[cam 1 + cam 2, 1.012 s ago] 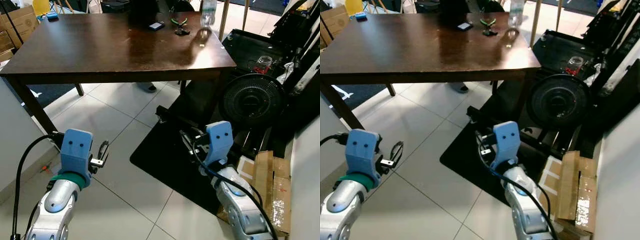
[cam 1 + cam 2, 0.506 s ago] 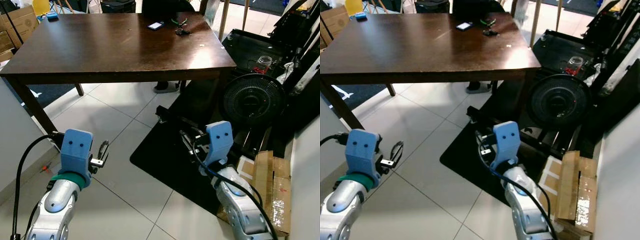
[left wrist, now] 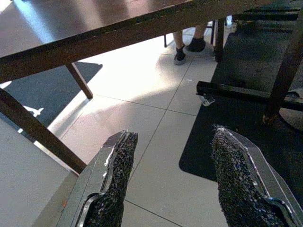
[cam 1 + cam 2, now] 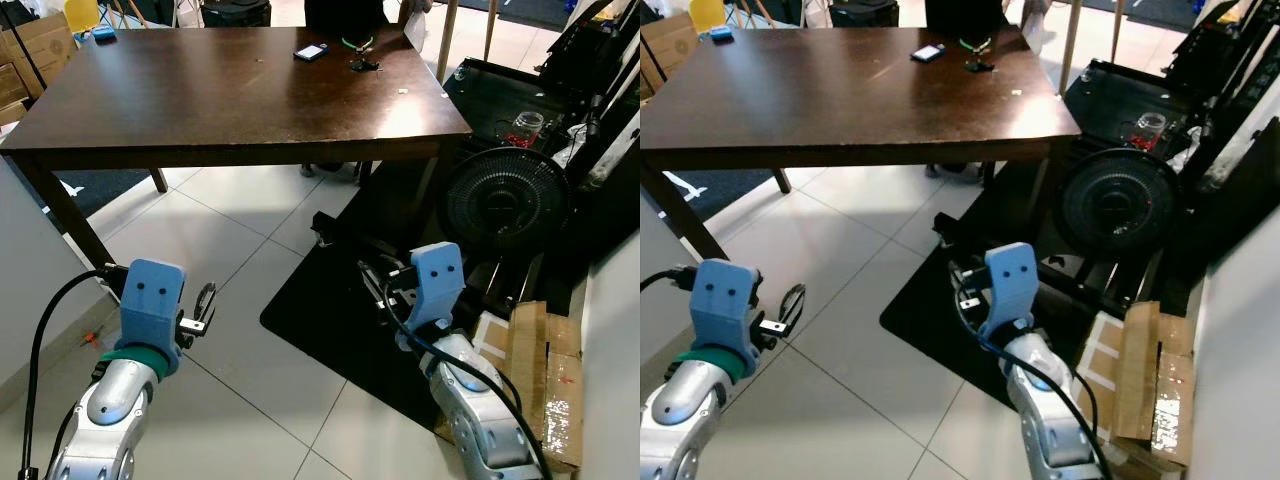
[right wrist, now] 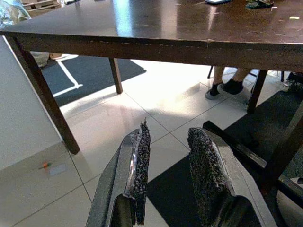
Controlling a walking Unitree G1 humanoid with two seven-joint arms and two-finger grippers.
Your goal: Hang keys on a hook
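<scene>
While both arms are held high over the tiled floor (image 4: pixel 250 200), left claw (image 3: pixel 173 182) and right claw (image 5: pixel 170 172) stand apart, empty. Keys (image 4: pixel 362 65): far edge of dark desk (image 4: pixel 200 90), beside phone (image 4: pixel 312 51).

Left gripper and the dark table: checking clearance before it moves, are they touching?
Apart. In the left wrist view the left gripper hangs over floor tiles, with open floor between it and the dark table.

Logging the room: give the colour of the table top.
Dark brown, glossy wood table top, best seen in the left eye view.
</scene>
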